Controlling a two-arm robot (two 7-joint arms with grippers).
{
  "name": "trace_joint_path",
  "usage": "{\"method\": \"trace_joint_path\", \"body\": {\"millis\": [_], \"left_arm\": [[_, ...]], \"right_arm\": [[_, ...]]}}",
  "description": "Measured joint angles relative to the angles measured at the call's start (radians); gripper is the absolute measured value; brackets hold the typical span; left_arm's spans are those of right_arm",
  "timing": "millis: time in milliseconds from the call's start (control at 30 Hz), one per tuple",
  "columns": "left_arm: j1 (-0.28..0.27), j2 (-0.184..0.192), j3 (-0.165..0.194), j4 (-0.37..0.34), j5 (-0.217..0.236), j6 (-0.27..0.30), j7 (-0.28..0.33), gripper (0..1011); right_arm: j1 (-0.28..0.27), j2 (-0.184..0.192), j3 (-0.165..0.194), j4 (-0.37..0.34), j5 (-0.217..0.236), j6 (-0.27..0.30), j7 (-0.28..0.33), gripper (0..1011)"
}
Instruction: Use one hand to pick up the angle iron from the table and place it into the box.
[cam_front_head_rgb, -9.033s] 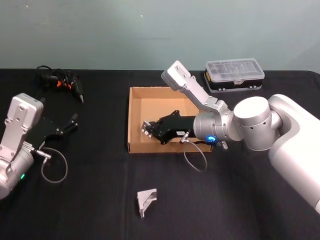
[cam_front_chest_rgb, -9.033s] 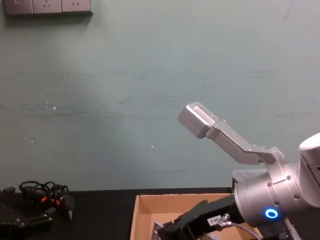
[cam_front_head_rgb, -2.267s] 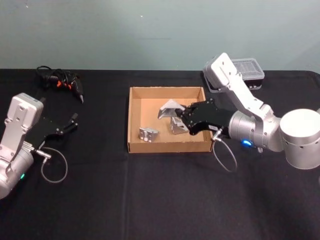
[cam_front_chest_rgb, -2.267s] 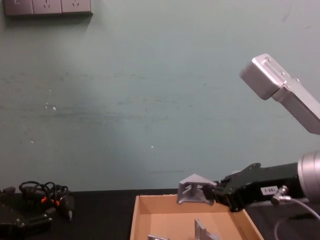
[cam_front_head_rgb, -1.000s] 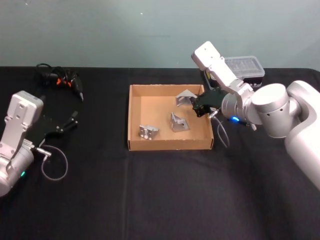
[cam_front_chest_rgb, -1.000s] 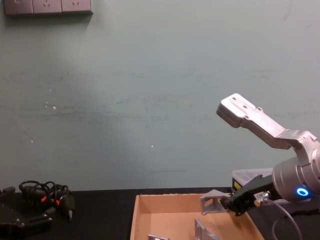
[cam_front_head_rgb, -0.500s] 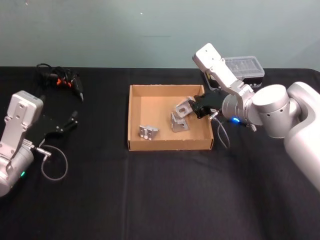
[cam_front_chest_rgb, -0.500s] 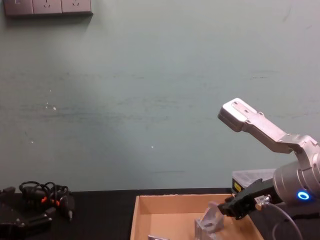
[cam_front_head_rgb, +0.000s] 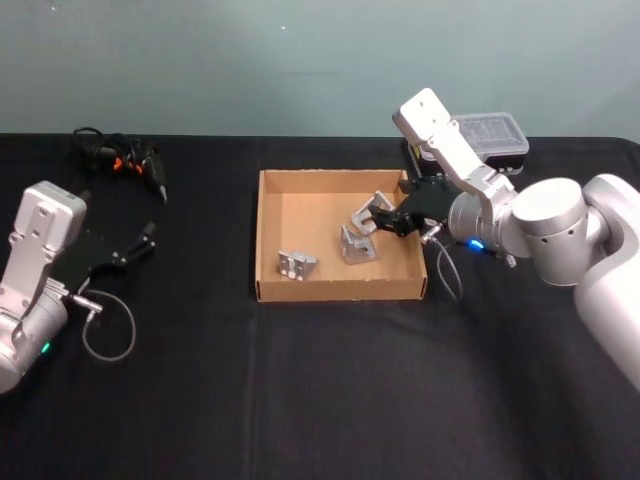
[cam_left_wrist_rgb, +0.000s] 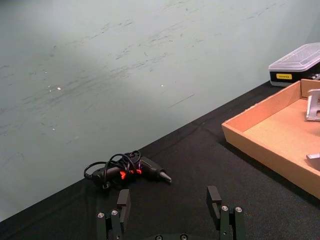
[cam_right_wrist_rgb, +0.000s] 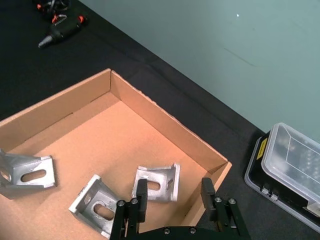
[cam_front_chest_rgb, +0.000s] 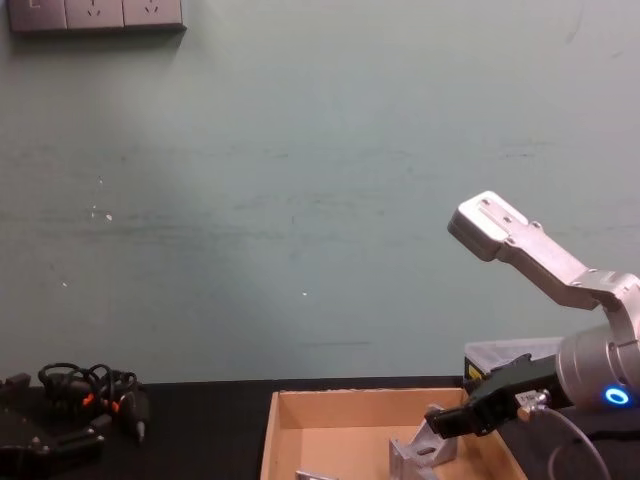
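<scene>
The tan cardboard box (cam_front_head_rgb: 268, 240) sits mid-table on the black table (cam_front_head_rgb: 300, 400). Three grey angle irons lie in it: one (cam_front_head_rgb: 297, 264) near the front left, one (cam_front_head_rgb: 354, 246) in the middle, one (cam_front_head_rgb: 372, 209) leaning beside it. My right gripper (cam_front_head_rgb: 381, 223) hovers open over the box's right side. In the right wrist view its fingers (cam_right_wrist_rgb: 141, 193) stand apart just short of the nearest angle iron (cam_right_wrist_rgb: 157, 182), not touching it. The chest view shows this gripper (cam_front_chest_rgb: 452, 420) beside an upright angle iron (cam_front_chest_rgb: 424, 451). My left gripper (cam_front_head_rgb: 140, 246) rests open at the left.
A clear-lidded plastic case (cam_front_head_rgb: 470, 146) stands behind the box at the right. A tangle of black cables with orange marks (cam_front_head_rgb: 119, 160) lies at the back left. A loose cable loop (cam_front_head_rgb: 108, 335) hangs by the left arm.
The right gripper carried an angle iron over the box, lowered it and let go. That iron now lies in the box beside another, and the gripper has drawn back slightly.
</scene>
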Motion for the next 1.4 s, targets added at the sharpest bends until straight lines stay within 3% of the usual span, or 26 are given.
{"method": "trace_joint_path", "body": {"millis": [133, 433, 667, 900, 1100, 1400], "left_arm": [[0.000, 0.000, 0.000, 0.000, 0.000, 0.000, 0.000, 1000], [0.000, 0.000, 0.000, 0.000, 0.000, 0.000, 0.000, 1000], [0.000, 0.000, 0.000, 0.000, 0.000, 0.000, 0.000, 1000], [0.000, 0.000, 0.000, 0.000, 0.000, 0.000, 0.000, 1000], [0.000, 0.000, 0.000, 0.000, 0.000, 0.000, 0.000, 1000], [0.000, 0.000, 0.000, 0.000, 0.000, 0.000, 0.000, 1000]], "right_arm": [[-0.025, 0.003, 0.021, -0.029, 0.000, -0.014, -0.007, 790], [-0.105, 0.015, 0.084, -0.131, 0.009, -0.065, -0.048, 1002], [-0.211, 0.038, 0.150, -0.261, 0.015, -0.145, -0.107, 1000], [-0.333, 0.060, 0.209, -0.388, -0.016, -0.249, -0.196, 1000], [-0.417, 0.061, 0.252, -0.443, -0.052, -0.320, -0.275, 1000], [-0.503, 0.049, 0.306, -0.455, -0.073, -0.385, -0.337, 1000]]}}
